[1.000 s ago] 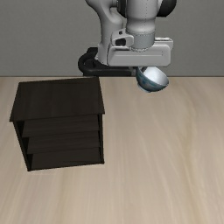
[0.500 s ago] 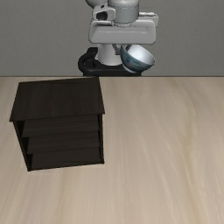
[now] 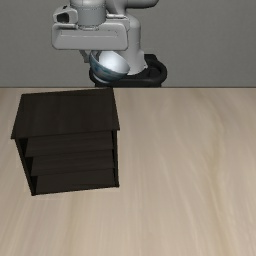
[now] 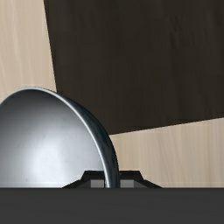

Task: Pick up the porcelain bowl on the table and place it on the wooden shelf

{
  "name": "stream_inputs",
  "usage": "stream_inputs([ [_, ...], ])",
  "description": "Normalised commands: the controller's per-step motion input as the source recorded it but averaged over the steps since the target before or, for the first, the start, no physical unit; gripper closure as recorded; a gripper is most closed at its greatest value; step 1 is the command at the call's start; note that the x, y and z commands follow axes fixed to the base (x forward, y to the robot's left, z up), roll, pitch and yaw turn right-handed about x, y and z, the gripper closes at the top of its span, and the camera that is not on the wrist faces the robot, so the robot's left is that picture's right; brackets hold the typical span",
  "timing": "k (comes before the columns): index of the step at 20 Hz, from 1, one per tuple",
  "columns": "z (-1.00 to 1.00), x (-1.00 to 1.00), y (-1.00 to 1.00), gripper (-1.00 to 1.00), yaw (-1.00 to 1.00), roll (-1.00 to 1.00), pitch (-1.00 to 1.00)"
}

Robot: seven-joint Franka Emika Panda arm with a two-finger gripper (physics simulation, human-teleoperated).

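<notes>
The porcelain bowl (image 3: 112, 65) is a glossy grey-white bowl held tilted in the air, with my gripper (image 3: 106, 60) shut on its rim. It hangs above the back right corner of the dark wooden shelf (image 3: 68, 140), which stands at the exterior view's left. In the wrist view the bowl (image 4: 54, 140) sits close to the camera, its rim pinched in my gripper (image 4: 112, 179). Behind it lies the shelf's dark top (image 4: 136, 61).
The light wooden table (image 3: 185, 170) stretches out on the exterior view's right of the shelf. The robot's black base (image 3: 150, 72) stands at the far edge behind the bowl. The shelf has open tiers on its front face.
My arm has swung toward the exterior view's left with the bowl in its grip, from over the bare table to above the shelf's back corner.
</notes>
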Motion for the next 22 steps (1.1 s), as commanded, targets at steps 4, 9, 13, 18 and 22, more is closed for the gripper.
stream_inputs([
  [4, 0.00, 0.00, -1.00, 1.00, 0.00, 0.00, 0.00],
  [9, 0.00, 0.40, -0.60, 1.00, 0.00, 0.00, 0.00],
  [13, 0.00, 1.00, 0.00, 1.00, 0.00, 0.00, 0.00],
  [18, 0.00, 1.00, 0.00, 1.00, 0.00, 0.00, 0.00],
  [22, -1.00, 0.00, 0.00, 1.00, 0.00, 0.00, 0.00],
])
